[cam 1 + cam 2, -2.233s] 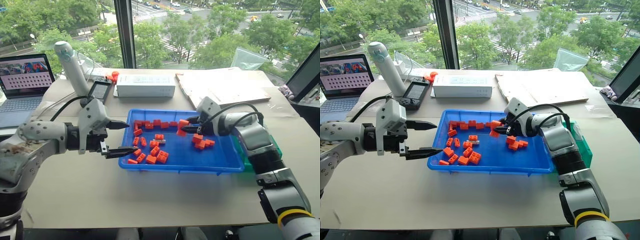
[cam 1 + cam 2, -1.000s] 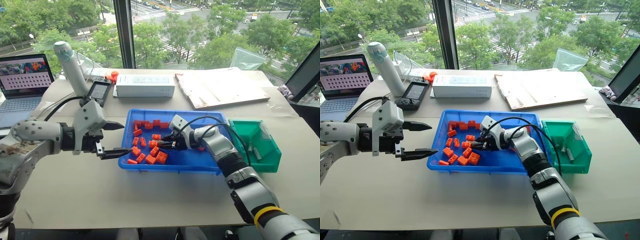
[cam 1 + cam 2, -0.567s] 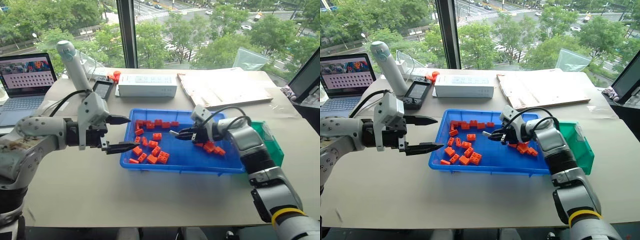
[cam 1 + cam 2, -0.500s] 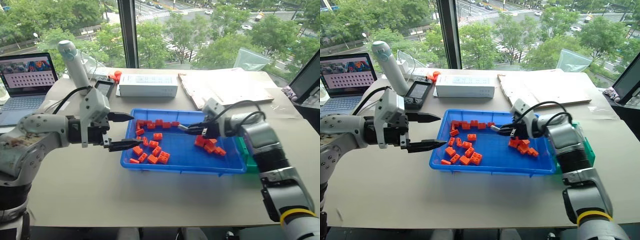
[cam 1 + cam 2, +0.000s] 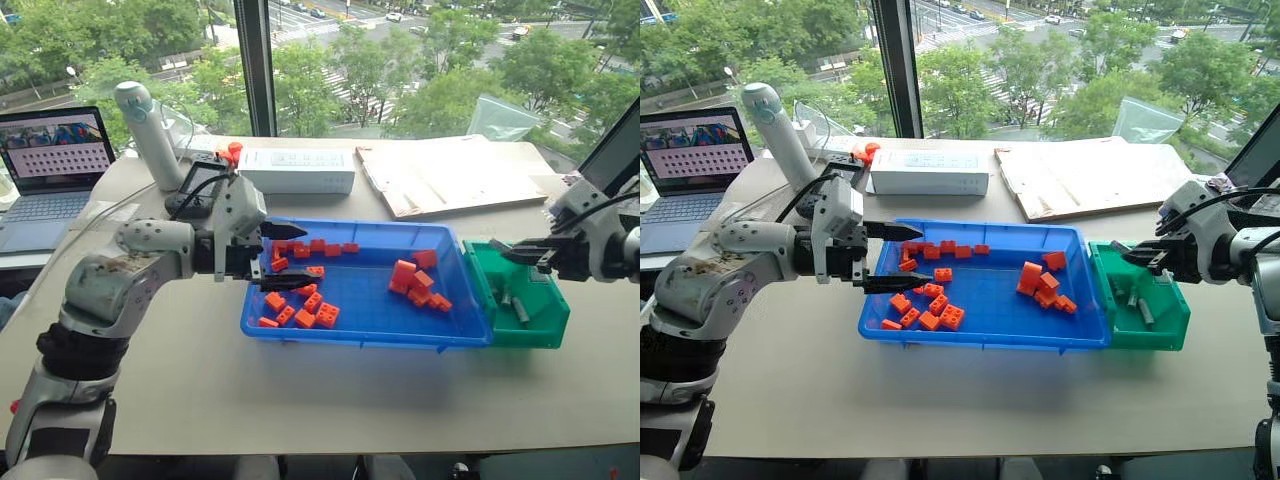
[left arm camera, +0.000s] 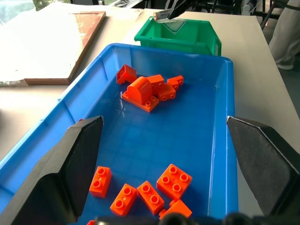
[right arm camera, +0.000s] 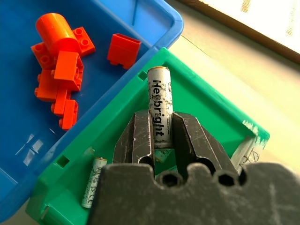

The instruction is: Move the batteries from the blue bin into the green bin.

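On the far left of the surface [image 5: 300,400] we see a laptop [image 5: 50,165] and a white bottle [image 5: 148,132], w/ a white oblong box [image 5: 297,170] further back. Our left claw [image 5: 283,254] hangs over the left end of the blue bin [image 5: 370,338], its two fingers wide apart w/ nothing between them. In the blue bin lie orange bricks [image 5: 300,308], one group on the left and another group [image 5: 420,282] near the right end; we cannot find any battery among them. Just beside the blue bin's right end stands the green bin [image 5: 1140,335], touching it or nearly so. Our right claw [image 7: 158,133] is above the green bin, clamped on a battery [image 7: 159,107], approx. pointing along the fingers. More batteries [image 5: 1138,305] lie on the green bin's floor.
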Robot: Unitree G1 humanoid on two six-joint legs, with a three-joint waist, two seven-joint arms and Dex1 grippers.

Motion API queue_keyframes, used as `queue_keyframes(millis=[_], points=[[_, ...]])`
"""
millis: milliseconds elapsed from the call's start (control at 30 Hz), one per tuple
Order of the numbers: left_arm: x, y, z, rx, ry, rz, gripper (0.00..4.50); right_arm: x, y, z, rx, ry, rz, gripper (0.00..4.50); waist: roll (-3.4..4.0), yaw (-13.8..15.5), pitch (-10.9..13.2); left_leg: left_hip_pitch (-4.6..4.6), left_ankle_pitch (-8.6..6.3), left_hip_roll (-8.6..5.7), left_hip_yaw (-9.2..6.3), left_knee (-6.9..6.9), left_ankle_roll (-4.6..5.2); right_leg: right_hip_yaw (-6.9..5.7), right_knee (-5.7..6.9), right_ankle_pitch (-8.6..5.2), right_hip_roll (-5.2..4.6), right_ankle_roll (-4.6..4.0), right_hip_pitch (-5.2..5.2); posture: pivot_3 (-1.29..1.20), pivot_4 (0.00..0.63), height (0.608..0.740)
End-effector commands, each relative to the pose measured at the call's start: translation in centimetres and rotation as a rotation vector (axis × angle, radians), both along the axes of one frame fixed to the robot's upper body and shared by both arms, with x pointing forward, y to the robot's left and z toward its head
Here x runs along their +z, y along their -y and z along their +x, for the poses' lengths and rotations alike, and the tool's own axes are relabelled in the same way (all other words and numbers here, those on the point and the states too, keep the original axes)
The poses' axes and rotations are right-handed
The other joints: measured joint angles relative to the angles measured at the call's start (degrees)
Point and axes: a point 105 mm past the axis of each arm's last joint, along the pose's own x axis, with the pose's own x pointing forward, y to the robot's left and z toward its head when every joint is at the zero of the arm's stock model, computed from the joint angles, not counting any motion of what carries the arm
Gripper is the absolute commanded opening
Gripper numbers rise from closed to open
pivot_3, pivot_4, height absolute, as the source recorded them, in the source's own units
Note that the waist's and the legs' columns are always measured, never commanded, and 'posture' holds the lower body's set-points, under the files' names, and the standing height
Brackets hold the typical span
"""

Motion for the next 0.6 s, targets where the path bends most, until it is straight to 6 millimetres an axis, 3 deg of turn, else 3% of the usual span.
queue_keyframes(millis=[33,133,267,367,600], points=[[0.2,0.2,0.3,0.015,0.074,0.016,4.5,2.2,2.3,-0.2,-0.068,0.08,-0.057,1.81,0.0,0.08,0.0,0.0,0.0,0.0,0.0,0.01,0.0,0.0,0.0,0.0,0.0,0.0,0.01,0.0,0.15,0.735],[0.5,0.1,0.8,0.062,0.127,-0.004,4.5,3.1,2.8,-0.1,-0.072,0.109,-0.069,2.94,0.0,0.23,0.0,0.0,-0.01,-0.01,0.0,0.04,0.01,-0.01,-0.02,0.0,-0.02,0.02,0.02,0.0,0.15,0.735],[1.5,-1.1,2.1,0.195,0.21,-0.077,4.5,6.1,2.9,-1.1,0.034,0.198,-0.062,4.22,0.01,0.27,0.01,-0.01,-0.02,-0.03,-0.01,0.09,0.03,-0.01,-0.03,0.03,-0.04,0.06,0.06,0.0,0.15,0.735],[1.8,-2.1,2.2,0.229,0.21,-0.112,4.5,7.2,2.2,-1.3,0.097,0.261,0.013,4.22,0.01,0.12,0.01,0.0,-0.02,-0.02,-0.02,0.08,0.04,-0.01,-0.03,0.03,-0.02,0.06,0.08,0.0,0.15,0.735],[1.5,-4.5,1.6,0.324,0.137,-0.196,4.5,6.1,-1.2,-3.2,0.206,0.353,0.343,4.22,0.01,0.1,0.0,0.3,-0.05,0.0,-0.15,0.06,0.06,-0.13,-0.21,0.03,-0.01,0.08,0.58,0.0,0.15,0.735]])
